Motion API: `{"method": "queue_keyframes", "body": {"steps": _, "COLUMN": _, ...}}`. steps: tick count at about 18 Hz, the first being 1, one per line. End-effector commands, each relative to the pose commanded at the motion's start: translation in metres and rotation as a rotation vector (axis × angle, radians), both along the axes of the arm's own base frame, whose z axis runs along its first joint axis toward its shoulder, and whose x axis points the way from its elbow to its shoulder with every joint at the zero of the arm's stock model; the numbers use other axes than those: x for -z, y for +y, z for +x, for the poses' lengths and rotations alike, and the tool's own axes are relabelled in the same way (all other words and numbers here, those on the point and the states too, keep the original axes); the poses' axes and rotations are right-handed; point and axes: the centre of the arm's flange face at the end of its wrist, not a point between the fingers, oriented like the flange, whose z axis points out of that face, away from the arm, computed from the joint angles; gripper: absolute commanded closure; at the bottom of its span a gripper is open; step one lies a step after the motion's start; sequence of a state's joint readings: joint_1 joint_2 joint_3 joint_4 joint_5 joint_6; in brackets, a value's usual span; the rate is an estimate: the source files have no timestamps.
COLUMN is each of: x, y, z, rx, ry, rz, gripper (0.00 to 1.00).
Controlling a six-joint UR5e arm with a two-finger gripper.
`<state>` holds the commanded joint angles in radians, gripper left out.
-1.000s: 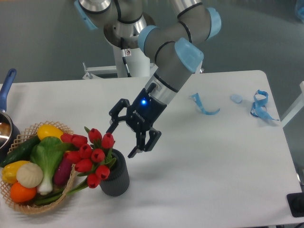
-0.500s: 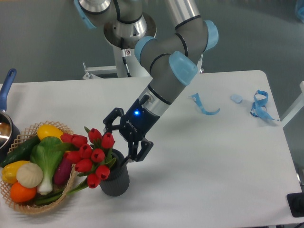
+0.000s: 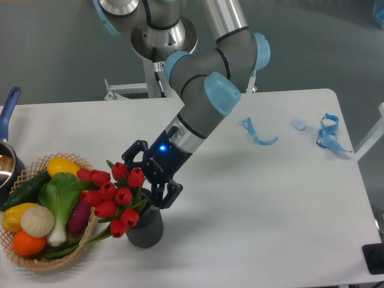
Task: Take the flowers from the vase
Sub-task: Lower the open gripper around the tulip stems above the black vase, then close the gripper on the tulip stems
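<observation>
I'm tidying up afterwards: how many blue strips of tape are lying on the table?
3, all on the right half of the table: one curled blue strip mid-right, one small blue piece next to it, one looped blue strip by the right edge. Others may be hidden.

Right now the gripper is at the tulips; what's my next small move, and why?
Probably ease the gripper a little further down and left onto the stems, then close. It looks open, sitting right beside the flowers above the vase rim, with nothing gripped yet. The stems themselves are hidden, so go slowly.
</observation>
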<state>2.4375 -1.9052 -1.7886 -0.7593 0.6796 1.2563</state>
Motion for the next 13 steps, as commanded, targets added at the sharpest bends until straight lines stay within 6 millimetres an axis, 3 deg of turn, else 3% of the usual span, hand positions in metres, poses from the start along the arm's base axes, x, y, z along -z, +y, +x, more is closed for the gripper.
{"method": "queue_keyframes", "body": {"steps": 5, "x": -0.002, "y": 0.006, "z": 0.011, "rx": 0.017, "ry": -0.001, "rz": 0.000, "gripper": 0.01}}
{"method": "queue_keyframes", "body": {"steps": 8, "x": -0.002, "y": 0.006, "z": 0.011, "rx": 0.017, "ry": 0.001, "rz": 0.000, "gripper": 0.29}}
{"method": "queue_keyframes", "body": {"steps": 11, "x": -0.005, "y": 0.005, "z": 0.011, "rx": 0.017, "ry": 0.005, "rz": 0.003, "gripper": 0.35}}
{"method": "queue_keyframes", "body": {"steps": 13, "x": -0.006, "y": 0.004, "z": 0.011, "rx": 0.014, "ry": 0.005, "rz": 0.004, "gripper": 0.45}}
